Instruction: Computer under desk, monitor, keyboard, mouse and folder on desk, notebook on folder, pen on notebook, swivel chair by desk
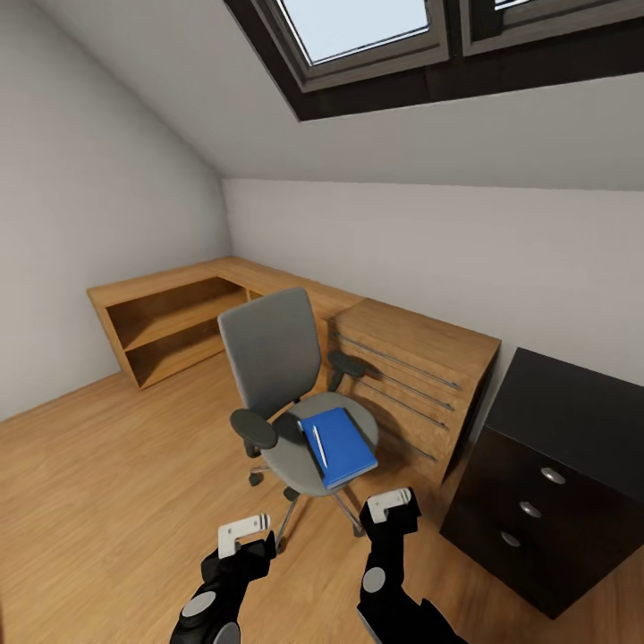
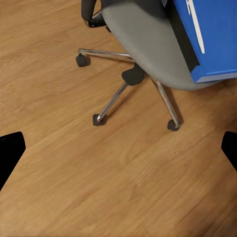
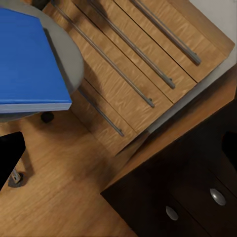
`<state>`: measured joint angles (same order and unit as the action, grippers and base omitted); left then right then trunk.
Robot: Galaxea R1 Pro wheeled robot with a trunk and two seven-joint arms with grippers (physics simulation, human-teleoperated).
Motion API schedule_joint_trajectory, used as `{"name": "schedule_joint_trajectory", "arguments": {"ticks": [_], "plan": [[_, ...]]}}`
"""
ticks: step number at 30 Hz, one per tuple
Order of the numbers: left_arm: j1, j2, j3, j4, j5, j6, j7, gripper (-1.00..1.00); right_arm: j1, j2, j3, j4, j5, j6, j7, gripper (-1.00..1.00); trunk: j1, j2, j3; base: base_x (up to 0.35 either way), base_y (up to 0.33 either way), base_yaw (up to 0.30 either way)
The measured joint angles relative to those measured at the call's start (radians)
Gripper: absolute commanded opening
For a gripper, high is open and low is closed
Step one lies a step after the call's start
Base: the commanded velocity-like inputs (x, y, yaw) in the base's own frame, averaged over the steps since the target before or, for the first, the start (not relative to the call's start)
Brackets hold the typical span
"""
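1. Desk (image 1: pixel 268 279): wooden, L-shaped, runs along the two walls into the far corner; its drawer block (image 1: pixel 420 376) with long bar handles closes the near end, open shelves (image 1: pixel 174 326) close the left end. You see nothing on its top.
2. Black cabinet (image 1: pixel 555 474) stands just beside the drawer block, on your right; in the right wrist view only a narrow strip of floor separates the two.
3. Wood floor (image 1: pixel 107 501) is open to your left and between you and the chair, so room to move lies on that side.
4. Swivel chair (image 1: pixel 282 385) stands on the floor just in front of the drawer block, backrest toward the desk corner, seat edge facing you. Its chrome legs and castors spread out toward your grippers.
5. Blue folder (image 1: pixel 340 445) lies flat on the seat; its near corner overhangs the seat edge on your right side.
6. Pen (image 1: pixel 319 445), white, lies on top of the blue cover, near its left edge.
7. Left gripper (image 1: pixel 243 532) hangs low, fingers apart, holding nothing, near the chair legs.
8. Right gripper (image 1: pixel 391 504) likewise spread and empty, just short of the folder's near edge.
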<state>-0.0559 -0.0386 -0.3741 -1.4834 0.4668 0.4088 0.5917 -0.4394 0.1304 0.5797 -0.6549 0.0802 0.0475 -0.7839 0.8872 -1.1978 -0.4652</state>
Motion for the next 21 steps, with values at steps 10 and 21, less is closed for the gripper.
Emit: {"name": "schedule_joint_trajectory", "arguments": {"ticks": [10, 21], "plan": [[0.000, 0.000, 0.000, 0.000, 0.001, 0.000, 0.000, 1.00, 0.000, 0.000, 0.001, 0.004, -0.001, 0.000, 0.002, 1.00, 0.000, 0.000, -0.001, 0.000, 0.000, 0.206], [0.000, 0.000, 0.000, 0.000, 0.000, 0.000, 0.000, 1.00, 0.000, -0.005, -0.001, -0.009, -0.001, -0.001, 0.008, 1.00, 0.000, 0.000, -0.004, 0.029, 0.000, 0.148]]}}
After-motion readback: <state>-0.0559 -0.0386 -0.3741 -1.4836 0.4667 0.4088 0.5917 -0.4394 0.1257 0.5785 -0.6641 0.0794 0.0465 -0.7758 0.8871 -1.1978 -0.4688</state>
